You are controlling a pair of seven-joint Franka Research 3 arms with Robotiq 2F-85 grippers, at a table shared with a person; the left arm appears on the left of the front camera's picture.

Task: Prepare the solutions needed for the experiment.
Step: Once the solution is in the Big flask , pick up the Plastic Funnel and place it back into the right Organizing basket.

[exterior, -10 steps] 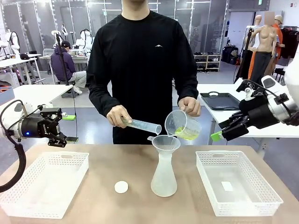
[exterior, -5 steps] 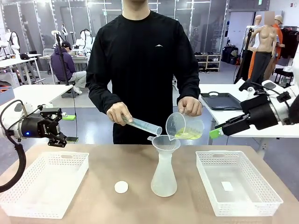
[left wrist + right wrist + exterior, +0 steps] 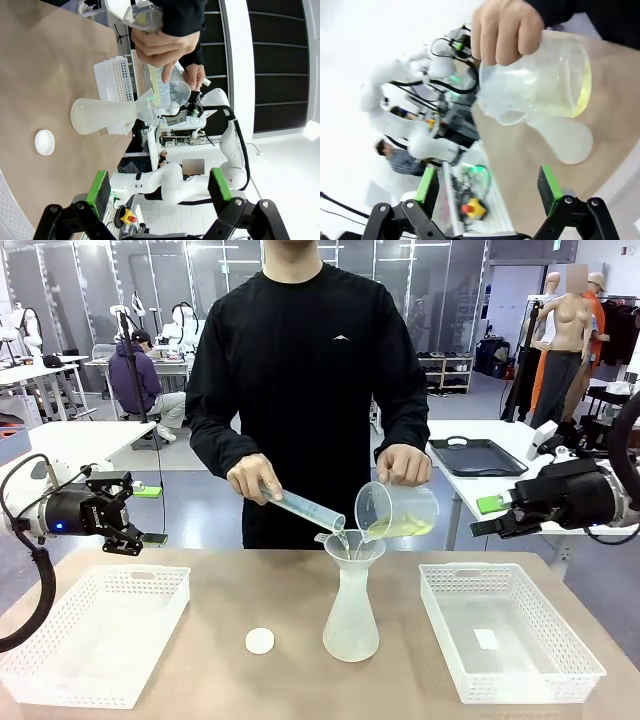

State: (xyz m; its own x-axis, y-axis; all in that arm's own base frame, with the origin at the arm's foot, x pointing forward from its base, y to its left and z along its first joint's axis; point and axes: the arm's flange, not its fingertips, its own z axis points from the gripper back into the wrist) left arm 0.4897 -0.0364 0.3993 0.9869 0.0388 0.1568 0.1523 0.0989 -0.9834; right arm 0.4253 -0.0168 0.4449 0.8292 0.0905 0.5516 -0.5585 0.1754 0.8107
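a: where are the solutions?
b: in the beaker a person tips over the funnel on the flask, mid brown table, between left basket and right basket.
a: claws?
b: left gripper and right gripper both spread, empty. glass-walled lab behind.

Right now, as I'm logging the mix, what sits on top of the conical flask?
A funnel sits in the neck of the flask. A cylinder and a beaker of yellow-green solution are tipped over it. The frosted wall hides how much is inside.
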